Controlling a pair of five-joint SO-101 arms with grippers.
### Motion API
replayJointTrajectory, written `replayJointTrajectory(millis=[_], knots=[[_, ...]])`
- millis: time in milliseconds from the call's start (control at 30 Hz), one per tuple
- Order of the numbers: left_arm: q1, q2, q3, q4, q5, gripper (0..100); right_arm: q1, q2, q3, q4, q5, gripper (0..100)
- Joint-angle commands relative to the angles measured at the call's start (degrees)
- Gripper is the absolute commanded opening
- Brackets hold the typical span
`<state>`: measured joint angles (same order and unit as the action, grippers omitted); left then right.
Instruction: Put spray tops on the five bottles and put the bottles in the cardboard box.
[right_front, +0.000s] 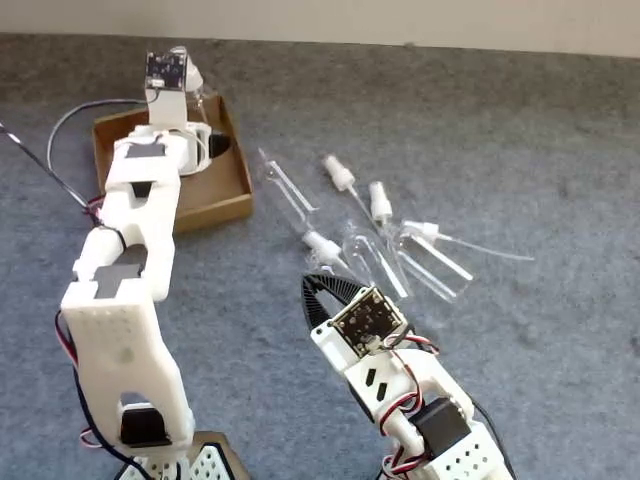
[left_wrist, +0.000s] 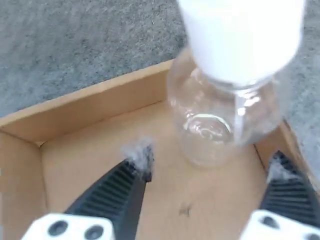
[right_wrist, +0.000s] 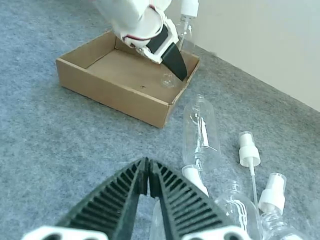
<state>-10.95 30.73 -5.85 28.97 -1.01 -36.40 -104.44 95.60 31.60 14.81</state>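
While the capped bottle (left_wrist: 220, 125) stands upright on the floor of the cardboard box (left_wrist: 85, 102), close to a corner, we note its clear body, white spray top and thin tube inside. We record the left claw (left_wrist: 210, 162) as released, with its jaws spread either side of the bottle and apart from it. Outside the box, loose bottles (right_front: 435, 265) and separate spray tops (right_front: 340, 175) lie on their sides. The right claw (right_wrist: 148, 172) is clenched on nothing, low over the worktop (right_front: 520, 130), near them. The worktop is grey and carpet-like, with a pale wall (right_front: 400, 20) behind it. From above, the left arm (right_front: 140, 200) covers most of the capped bottle. We cannot count the loose bottles, because they overlap.
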Motion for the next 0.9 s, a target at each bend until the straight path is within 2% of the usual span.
replayJointTrajectory(millis=[0, 133, 267, 433, 700, 867], knots=[[-2.51, -6.81, -0.22, 4.75, 0.62, 32, 0.75, -0.92, 6.64, 0.04, 0.53, 0.8], [-6.29, -7.08, -0.13, 6.24, 0.62, 32, 0.75, -0.92, 6.64, 0.04, 0.53, 0.8], [-9.1, -7.08, -0.13, 13.19, 0.35, 32, 0.75, -0.92, 6.64, 0.04, 0.53, 0.8], [-9.63, -7.16, -0.22, 22.42, 0.53, 32, 0.75, -0.92, 6.64, 0.04, 0.53, 0.8], [-9.27, -7.6, -0.22, 27.25, 0.62, 31, 0.75, -0.92, 6.64, 0.04, 0.53, 0.8], [-9.27, -7.6, -0.84, 26.99, 0.35, 12, 0.75, -0.92, 6.64, 0.13, 0.53, 0.8]])
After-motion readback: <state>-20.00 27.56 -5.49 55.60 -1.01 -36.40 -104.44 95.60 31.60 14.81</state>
